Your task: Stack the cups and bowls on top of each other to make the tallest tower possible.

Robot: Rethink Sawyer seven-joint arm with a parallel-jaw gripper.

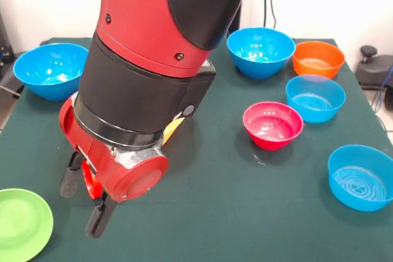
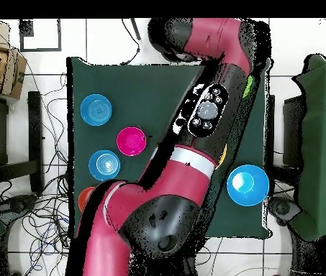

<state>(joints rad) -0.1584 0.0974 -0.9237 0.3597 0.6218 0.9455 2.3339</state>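
My arm is red with black bands and a red end cap; my gripper has black fingers. The table is dark green. On it sit a deep blue bowl, a second deep blue bowl, an orange bowl, a pale see-through blue bowl, another like it with ring marks inside, a pink-red bowl and a light green plate. A yellow-orange sliver shows behind my wrist.
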